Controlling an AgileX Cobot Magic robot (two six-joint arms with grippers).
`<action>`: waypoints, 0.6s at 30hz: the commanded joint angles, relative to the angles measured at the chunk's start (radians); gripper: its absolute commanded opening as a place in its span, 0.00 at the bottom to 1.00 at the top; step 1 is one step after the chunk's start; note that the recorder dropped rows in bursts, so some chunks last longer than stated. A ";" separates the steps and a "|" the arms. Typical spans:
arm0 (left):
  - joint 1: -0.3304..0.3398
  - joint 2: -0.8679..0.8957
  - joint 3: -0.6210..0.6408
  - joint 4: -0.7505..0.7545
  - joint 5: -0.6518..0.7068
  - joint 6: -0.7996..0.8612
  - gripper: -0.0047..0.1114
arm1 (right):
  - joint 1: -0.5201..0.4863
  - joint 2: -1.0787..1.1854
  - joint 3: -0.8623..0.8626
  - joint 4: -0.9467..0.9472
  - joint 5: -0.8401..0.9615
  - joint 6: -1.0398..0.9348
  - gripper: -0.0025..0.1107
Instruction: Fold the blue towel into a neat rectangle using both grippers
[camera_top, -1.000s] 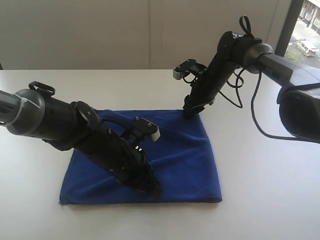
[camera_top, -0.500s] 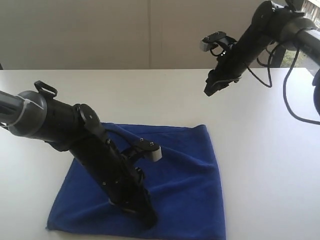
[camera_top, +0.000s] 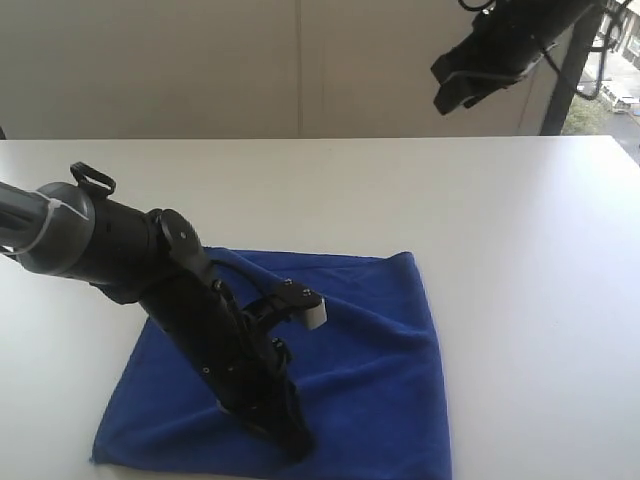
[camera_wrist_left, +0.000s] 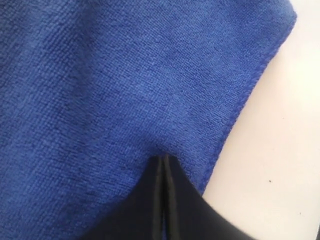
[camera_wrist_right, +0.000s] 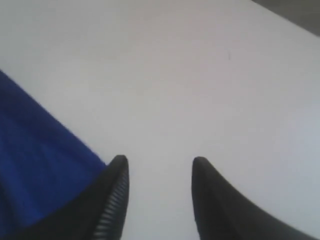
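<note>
The blue towel lies flat on the white table, its near edge close to the bottom of the exterior view. My left gripper points down onto the towel near that edge. In the left wrist view its jaws are shut tip to tip against the towel, a short way in from the stitched hem, with no cloth visibly pinched. My right gripper hangs high at the back right, well off the towel. Its jaws stand open over bare table with nothing between them, and a towel corner shows beside one finger.
A pale wall runs behind the table, with a window strip at the far right. The left arm slants across the towel's left half, its camera block hanging above the cloth. Bare tabletop lies right of the towel and behind it.
My right gripper has let go of the towel's far right corner and risen up and away to the back right. The left gripper has slid toward the near edge, and the towel has shifted with it.
</note>
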 joint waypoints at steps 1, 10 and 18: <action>-0.006 0.021 0.017 0.054 -0.119 0.024 0.04 | -0.012 -0.203 0.288 -0.057 0.007 -0.014 0.36; -0.006 0.021 0.017 0.049 -0.017 0.024 0.04 | 0.001 -0.363 0.566 0.043 0.007 0.007 0.29; -0.006 0.021 0.017 0.049 0.042 0.024 0.04 | 0.045 -0.281 0.576 0.060 0.007 -0.126 0.27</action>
